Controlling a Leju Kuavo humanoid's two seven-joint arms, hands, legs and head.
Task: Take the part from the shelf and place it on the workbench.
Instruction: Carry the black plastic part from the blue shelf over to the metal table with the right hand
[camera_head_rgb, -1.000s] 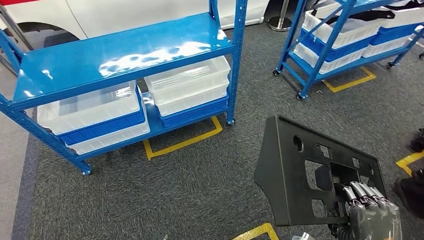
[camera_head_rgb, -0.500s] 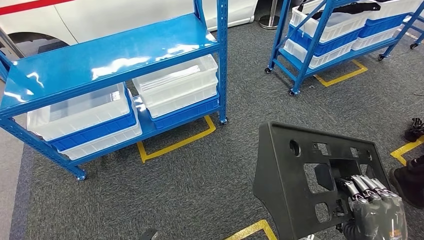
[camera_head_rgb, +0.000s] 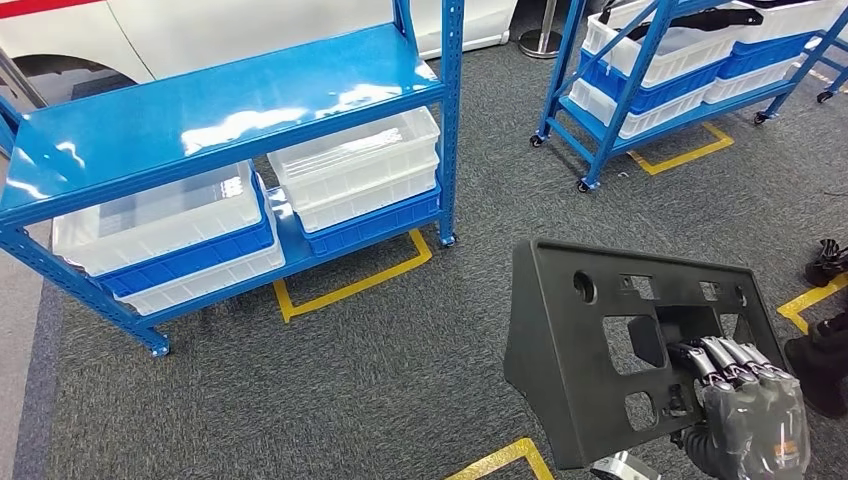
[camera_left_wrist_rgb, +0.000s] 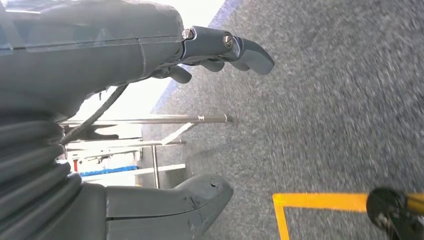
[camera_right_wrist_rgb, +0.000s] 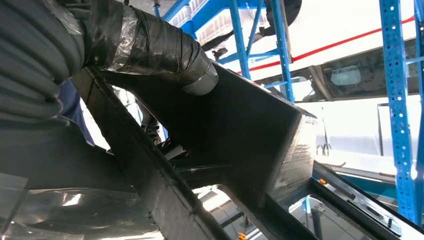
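A flat black plastic part (camera_head_rgb: 590, 340) with several cut-outs hangs over the grey carpet at the lower right of the head view. My right hand (camera_head_rgb: 745, 415) grips it at its lower right corner, fingers hooked through a cut-out. Up close in the right wrist view the same black part (camera_right_wrist_rgb: 240, 135) appears with my taped thumb (camera_right_wrist_rgb: 150, 45) pressed on it. My left hand (camera_left_wrist_rgb: 150, 125) hangs above the carpet with thumb and fingers apart and nothing between them. The blue shelf (camera_head_rgb: 220, 110) stands at the upper left, its top board bare.
White and blue bins (camera_head_rgb: 350, 180) sit on the shelf's lower level. A second blue rack on wheels (camera_head_rgb: 680, 70) with bins stands at the upper right. Yellow tape marks (camera_head_rgb: 350, 285) lie on the carpet. A person's dark shoes (camera_head_rgb: 825, 345) are at the right edge.
The whole picture has barely shifted: the shelf and the rolling rack sit in about the same places. The part stays held in my right hand.
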